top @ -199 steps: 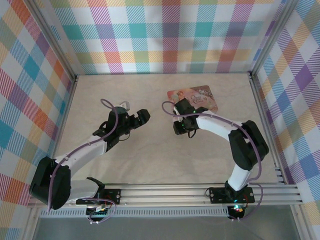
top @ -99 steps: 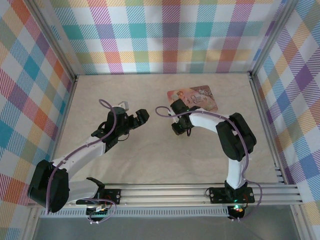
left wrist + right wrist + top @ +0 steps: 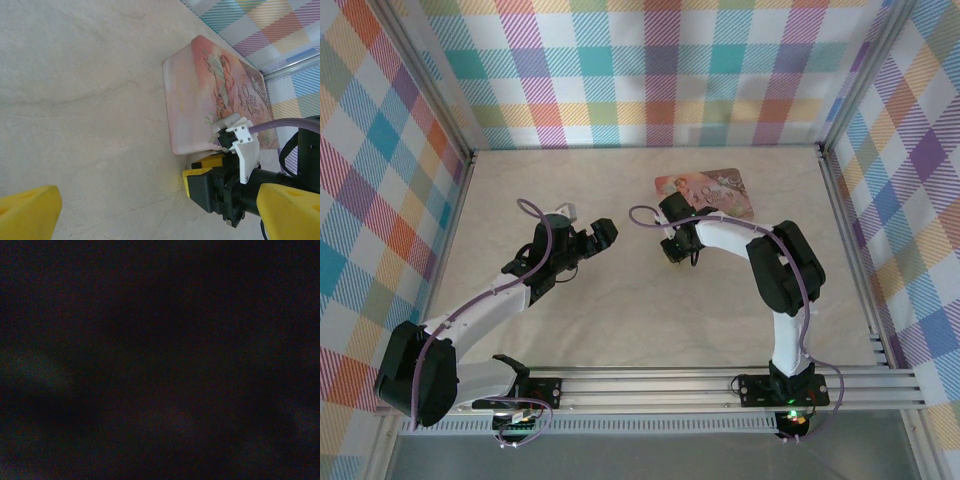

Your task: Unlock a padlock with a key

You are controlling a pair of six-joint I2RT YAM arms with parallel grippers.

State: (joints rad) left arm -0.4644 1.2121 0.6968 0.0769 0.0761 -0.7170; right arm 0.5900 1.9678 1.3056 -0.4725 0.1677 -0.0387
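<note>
My left gripper point(image 3: 601, 237) hangs wide open and empty, aimed at the pink illustrated rectangular box point(image 3: 200, 95), I think so it is ready to help. My right gripper point(image 3: 200, 172) sits low at the box's near-left corner. How far it is open I cannot tell. Perhaps it hides the padlock.

The desk point(image 3: 620, 300) is matt, faintly veined beige like stone, the pink box point(image 3: 195, 95) smooth with a soft printed sheen, the walls point(image 3: 660, 70) checked cloth, the front rails point(image 3: 660, 385) brushed metal.
</note>
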